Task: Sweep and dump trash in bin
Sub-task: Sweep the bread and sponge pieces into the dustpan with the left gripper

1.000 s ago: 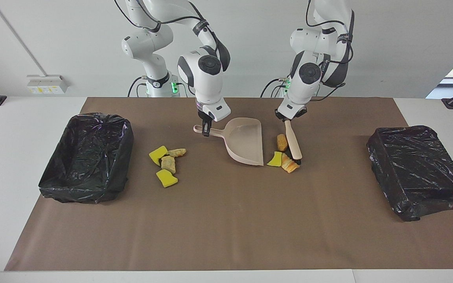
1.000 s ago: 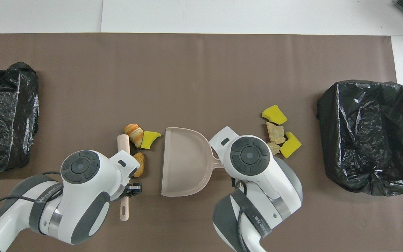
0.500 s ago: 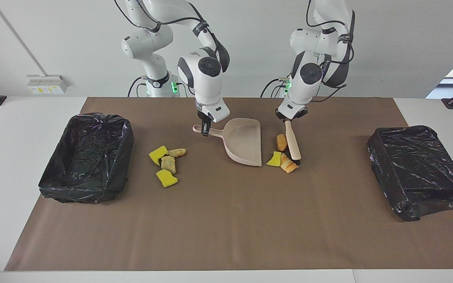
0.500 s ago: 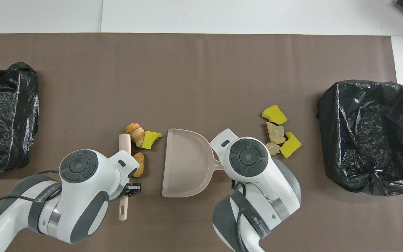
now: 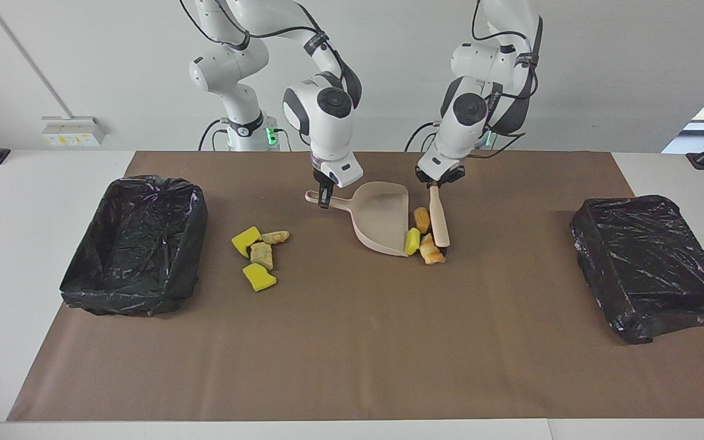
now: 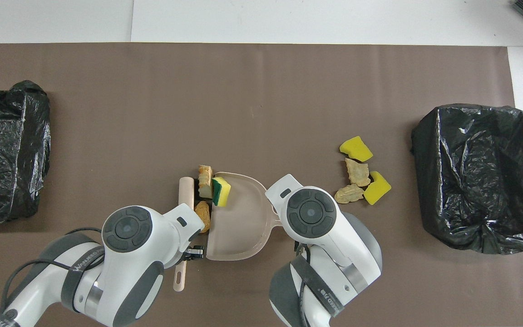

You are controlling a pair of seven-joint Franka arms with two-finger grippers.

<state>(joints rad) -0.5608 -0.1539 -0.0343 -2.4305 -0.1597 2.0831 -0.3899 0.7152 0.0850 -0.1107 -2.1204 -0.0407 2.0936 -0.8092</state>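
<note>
Brown paper covers most of the white worktop (image 5: 34,183), with a black-bagged bin at each end: one bin (image 5: 135,244) at the right arm's end, the other bin (image 5: 651,266) at the left arm's end. Left gripper (image 5: 434,181) has its fingers clenched on the brush (image 5: 438,217) handle, and the right gripper (image 5: 326,201) has its fingers clamped on the dustpan (image 5: 382,217) handle, pan mouth facing the brush. Three scraps (image 6: 209,193) are bunched right at the pan's lip between brush and pan; the yellow sponge wedge (image 6: 221,191) looks half over the edge, the two bread chunks are just outside it. Four more scraps (image 5: 258,256) sit in a loose pile toward the right arm's end, well apart from the pan, untouched. My worry: if the pan lip isn't flat on the paper, the chunks could jam against it or roll off past the end of the brush instead of going in.
</note>
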